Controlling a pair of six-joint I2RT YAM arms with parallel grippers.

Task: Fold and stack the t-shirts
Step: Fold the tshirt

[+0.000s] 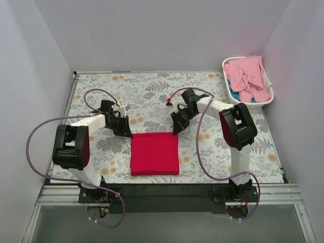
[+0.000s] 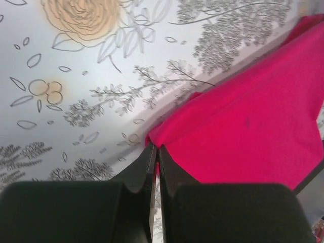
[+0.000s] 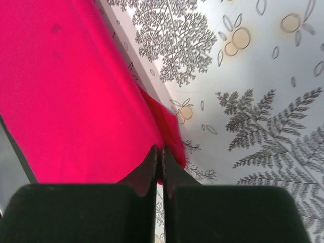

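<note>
The red tee (image 1: 154,153) lies folded into a neat rectangle on the flowered table (image 1: 152,91), near the front edge and between the two arms. The left gripper (image 1: 125,132) is down at its far left corner, jaws pressed together and pinching the very tip of the cloth. The right gripper (image 1: 175,129) is at the far right corner, jaws likewise tight together with a fold of red caught between them. Pink tees (image 1: 248,76) sit heaped in the basket (image 1: 268,101) at the far right corner
</note>
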